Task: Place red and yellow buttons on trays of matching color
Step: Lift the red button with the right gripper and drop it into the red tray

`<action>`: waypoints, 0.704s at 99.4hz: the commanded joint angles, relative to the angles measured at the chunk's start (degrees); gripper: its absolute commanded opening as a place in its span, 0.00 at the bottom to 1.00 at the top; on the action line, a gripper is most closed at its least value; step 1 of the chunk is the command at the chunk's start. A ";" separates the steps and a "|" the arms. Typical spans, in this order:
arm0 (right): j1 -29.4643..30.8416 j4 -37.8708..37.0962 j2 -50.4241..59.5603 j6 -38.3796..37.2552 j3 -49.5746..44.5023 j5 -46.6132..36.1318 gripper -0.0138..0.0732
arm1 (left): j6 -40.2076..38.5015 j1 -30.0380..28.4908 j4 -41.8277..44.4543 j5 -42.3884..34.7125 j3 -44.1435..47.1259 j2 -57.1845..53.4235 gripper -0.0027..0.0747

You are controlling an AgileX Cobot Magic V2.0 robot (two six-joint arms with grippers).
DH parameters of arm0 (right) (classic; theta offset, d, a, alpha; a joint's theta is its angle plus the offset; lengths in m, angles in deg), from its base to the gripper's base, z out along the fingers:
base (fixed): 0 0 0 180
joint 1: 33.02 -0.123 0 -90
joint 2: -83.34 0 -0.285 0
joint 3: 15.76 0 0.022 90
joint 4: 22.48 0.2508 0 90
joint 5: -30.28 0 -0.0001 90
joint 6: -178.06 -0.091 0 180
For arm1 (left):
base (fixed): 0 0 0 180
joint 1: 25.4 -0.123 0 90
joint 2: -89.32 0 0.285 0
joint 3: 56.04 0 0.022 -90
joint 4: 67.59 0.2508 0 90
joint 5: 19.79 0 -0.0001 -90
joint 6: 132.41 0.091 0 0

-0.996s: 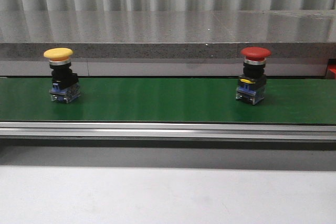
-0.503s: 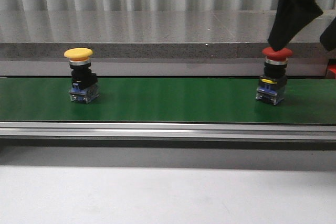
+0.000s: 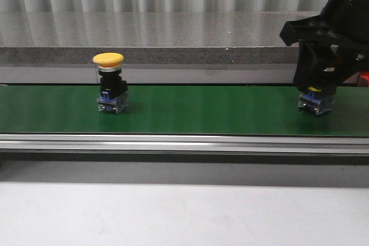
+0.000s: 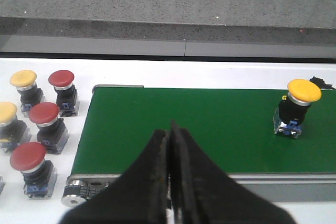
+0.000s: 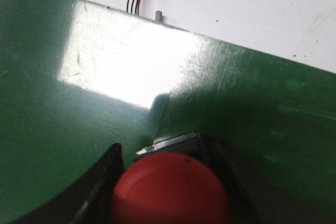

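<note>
straddling the red button (image 5: 170,188), right gripper (image 3: 320,79) fingers spread.

The right tool (image 3: 320,79) hides the red button's (image 3: 315,101) cap in the front view; only its base shows.

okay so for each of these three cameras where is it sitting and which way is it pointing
Front: faces forward over the green belt; right gripper shows.
Left wrist: on the left arm, looks down the belt at the yellow button; left gripper jaws together.
Right wrist: right above the red button.
Front and left wrist share the yellow button.
</note>
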 commanded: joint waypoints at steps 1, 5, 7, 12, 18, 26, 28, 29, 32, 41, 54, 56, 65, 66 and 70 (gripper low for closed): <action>0.98 -0.28 2.76 0.29 2.32 -1.64 0.35 | -0.12 0.60 -0.85 -4.27 -1.48 0.29 0.01; 1.57 -0.28 3.19 0.29 3.06 -1.11 0.35 | -0.12 0.60 -0.85 -4.27 -1.48 0.29 0.01; 1.95 -0.28 3.33 0.29 3.56 -0.74 0.35 | -0.12 0.60 -0.85 -4.27 -1.48 0.29 0.01; 3.17 -0.28 3.80 0.29 5.03 0.68 0.35 | -0.12 0.60 -0.85 -4.27 -1.48 0.29 0.01; 5.47 -0.28 3.92 0.29 7.09 2.80 0.35 | -0.12 0.60 -0.85 -4.27 -1.48 0.29 0.01; 9.35 -0.28 3.62 0.34 10.37 4.80 0.35 | -0.12 0.60 -0.85 -4.27 -1.48 0.29 0.01; 10.60 -0.28 3.44 0.34 11.07 5.03 0.35 | -0.12 0.60 -0.85 -4.27 -1.48 0.29 0.01; 11.03 -0.28 3.36 0.34 11.30 5.03 0.35 | -0.12 0.60 -0.85 -4.27 -1.48 0.29 0.01; 13.28 -0.28 3.20 0.34 12.14 4.89 0.35 | -0.12 0.60 -0.85 -4.27 -1.48 0.29 0.01; 19.45 -0.28 2.02 0.34 14.88 3.26 0.35 | -0.12 0.60 -0.85 -4.27 -1.48 0.29 0.01; 27.16 -0.28 -1.37 0.34 18.78 0.41 0.35 | -0.12 0.60 -0.85 -4.27 -1.48 0.29 0.01; 28.22 -0.28 -2.15 0.34 19.48 0.35 0.35 | -0.12 0.60 -0.85 -4.27 -1.48 0.29 0.01; 32.09 -0.28 -5.92 0.34 22.02 -0.03 0.35 | -0.12 0.60 -0.85 -4.27 -1.48 0.29 0.01; 32.34 -0.28 -6.54 0.34 22.35 -0.15 0.35 | -0.12 0.60 -0.85 -4.27 -1.48 0.29 0.01; 33.68 -0.28 -8.06 0.29 23.31 -0.92 0.35 | -0.12 0.60 -0.85 -4.27 -1.48 0.29 0.01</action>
